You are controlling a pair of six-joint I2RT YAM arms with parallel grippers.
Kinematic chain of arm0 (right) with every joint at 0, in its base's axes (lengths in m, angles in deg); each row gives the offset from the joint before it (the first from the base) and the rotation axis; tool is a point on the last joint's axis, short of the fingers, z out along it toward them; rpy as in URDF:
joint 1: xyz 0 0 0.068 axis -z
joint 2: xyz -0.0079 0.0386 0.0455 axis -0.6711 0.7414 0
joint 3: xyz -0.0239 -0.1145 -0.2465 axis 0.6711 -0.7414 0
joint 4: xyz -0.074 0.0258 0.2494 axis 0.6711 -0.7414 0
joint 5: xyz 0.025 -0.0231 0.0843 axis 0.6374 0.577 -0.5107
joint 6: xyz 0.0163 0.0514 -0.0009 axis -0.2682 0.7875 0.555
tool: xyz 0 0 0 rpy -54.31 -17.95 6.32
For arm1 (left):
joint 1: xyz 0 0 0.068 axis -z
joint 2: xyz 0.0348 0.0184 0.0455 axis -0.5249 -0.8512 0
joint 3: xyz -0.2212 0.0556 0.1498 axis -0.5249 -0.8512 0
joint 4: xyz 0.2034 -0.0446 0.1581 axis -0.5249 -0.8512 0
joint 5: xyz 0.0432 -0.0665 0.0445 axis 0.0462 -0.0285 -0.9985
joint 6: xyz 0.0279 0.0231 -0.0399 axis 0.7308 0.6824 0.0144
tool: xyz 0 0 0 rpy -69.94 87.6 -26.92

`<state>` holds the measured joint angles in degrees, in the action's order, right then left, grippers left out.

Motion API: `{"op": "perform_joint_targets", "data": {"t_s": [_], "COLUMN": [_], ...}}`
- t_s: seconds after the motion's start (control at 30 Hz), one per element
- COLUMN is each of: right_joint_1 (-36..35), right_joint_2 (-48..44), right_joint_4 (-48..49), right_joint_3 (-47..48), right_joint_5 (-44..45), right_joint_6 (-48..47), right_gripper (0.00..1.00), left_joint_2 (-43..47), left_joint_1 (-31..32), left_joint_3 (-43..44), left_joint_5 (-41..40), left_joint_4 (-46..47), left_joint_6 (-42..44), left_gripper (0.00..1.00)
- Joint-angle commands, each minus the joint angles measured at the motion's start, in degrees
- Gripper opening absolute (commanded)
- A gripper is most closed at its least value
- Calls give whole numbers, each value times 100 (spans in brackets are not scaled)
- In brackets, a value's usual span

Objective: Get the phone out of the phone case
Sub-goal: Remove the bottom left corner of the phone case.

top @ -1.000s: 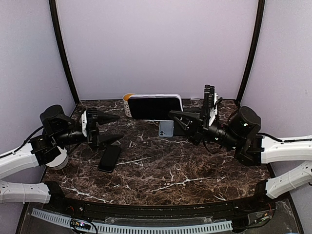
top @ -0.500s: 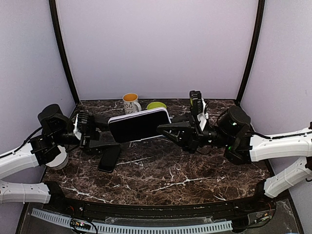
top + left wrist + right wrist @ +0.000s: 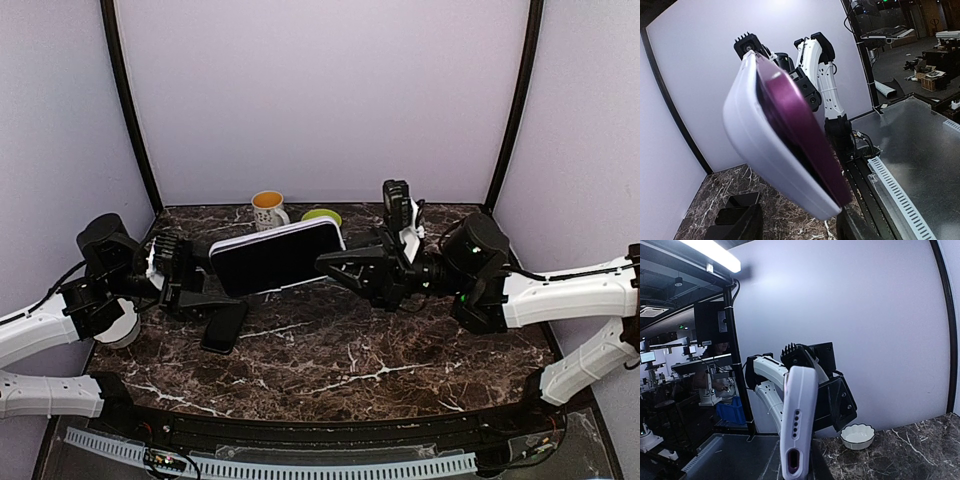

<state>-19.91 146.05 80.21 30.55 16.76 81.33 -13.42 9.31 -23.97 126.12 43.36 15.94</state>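
No legible text, brand or number on the phone case [image 3: 752, 145] or mug [image 3: 266, 210].

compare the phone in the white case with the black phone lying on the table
The cased phone is up in the air and slightly slanted, its right end pinched by the right end effector. The black phone lies flat on the table. The cased phone wears a white shell, while the black phone shows none. Both are dark-faced rectangular slabs.

dark-screened phone [image 3: 275, 257] seated in white case [image 3: 752, 147], aloft, lengthwise, left end lower
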Motion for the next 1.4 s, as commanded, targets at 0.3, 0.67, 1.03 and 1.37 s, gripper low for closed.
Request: {"op": "perform_joint_targets", "data": {"t_s": [0.3, 0.67, 1.03, 1.37], "right_joint_1": [1, -60, -152, -348], "right_joint_2": [-32, -116, 2, 115], "right_joint_4": [386, 172, -234, -614], "right_joint_3": [274, 247, 404, 491], "right_joint_5": [-111, -11, -999, -1290], "right_joint_6": [22, -121, 96, 145], "right_gripper": [0, 0, 0, 0], "left_joint_2": [119, 70, 122, 114], "left_joint_1": [-37, -41, -41, -48], "left_joint_3": [-4, 29, 29, 14], "left_joint_5": [28, 43, -473, -1130], "left_joint_4": [194, 63, 31, 6], "left_joint_6": [-34, 59, 225, 393], "left_gripper": [51, 62, 50, 43]}}
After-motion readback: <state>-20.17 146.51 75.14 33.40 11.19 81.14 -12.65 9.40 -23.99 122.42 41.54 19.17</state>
